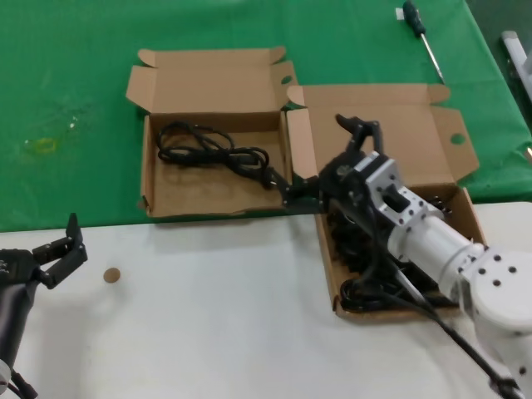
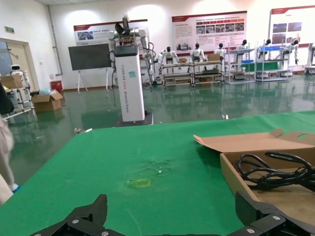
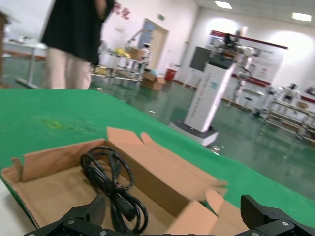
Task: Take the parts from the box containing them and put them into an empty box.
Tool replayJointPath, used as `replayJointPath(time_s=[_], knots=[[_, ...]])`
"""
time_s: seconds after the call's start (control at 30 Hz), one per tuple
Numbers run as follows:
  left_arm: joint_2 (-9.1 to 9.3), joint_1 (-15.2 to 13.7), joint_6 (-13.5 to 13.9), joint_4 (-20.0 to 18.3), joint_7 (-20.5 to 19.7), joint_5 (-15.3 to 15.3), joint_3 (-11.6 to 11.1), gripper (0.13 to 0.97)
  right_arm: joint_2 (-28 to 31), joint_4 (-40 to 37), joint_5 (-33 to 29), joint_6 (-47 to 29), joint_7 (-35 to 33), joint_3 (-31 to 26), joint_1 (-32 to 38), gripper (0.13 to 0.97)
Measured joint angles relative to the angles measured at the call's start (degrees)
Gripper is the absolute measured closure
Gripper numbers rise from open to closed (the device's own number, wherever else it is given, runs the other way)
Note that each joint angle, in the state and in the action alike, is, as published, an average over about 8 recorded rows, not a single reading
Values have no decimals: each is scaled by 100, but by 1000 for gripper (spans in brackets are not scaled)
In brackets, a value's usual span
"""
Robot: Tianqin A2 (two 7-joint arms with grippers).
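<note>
The smaller, taller-walled box (image 1: 166,195) stands open on the green mat and holds one black power cord (image 1: 212,150). The larger, shallower box (image 1: 328,266) lies to its right with its lid (image 1: 416,125) folded back. More black cords (image 1: 366,291) lie in it, mostly hidden under my right arm. My right gripper (image 1: 322,158) is open and empty, over the shared edge of the two boxes. The right wrist view shows the smaller box (image 3: 44,189) and its cord (image 3: 110,187). My left gripper (image 1: 58,249) is open and idle over the white table at the near left.
A dark-handled screwdriver (image 1: 420,33) lies at the far right of the mat. A small brown disc (image 1: 110,274) lies on the white table. A yellowish mark (image 1: 41,145) is on the mat at the left. The left wrist view shows the smaller box (image 2: 231,174).
</note>
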Motion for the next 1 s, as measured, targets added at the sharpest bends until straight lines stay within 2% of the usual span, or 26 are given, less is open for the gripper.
replayJointPath(time_s=[0.17, 0.47, 1.0], knots=[[0, 0, 0, 0, 0, 0, 0, 194, 10, 247, 215, 258, 66, 203, -372, 129], [0, 0, 0, 0, 0, 0, 0, 135, 27, 693, 603, 725, 184, 570, -1053, 129], [0, 0, 0, 0, 0, -1, 0, 132, 53, 1351, 1177, 1414, 360, 1111, -2050, 129]])
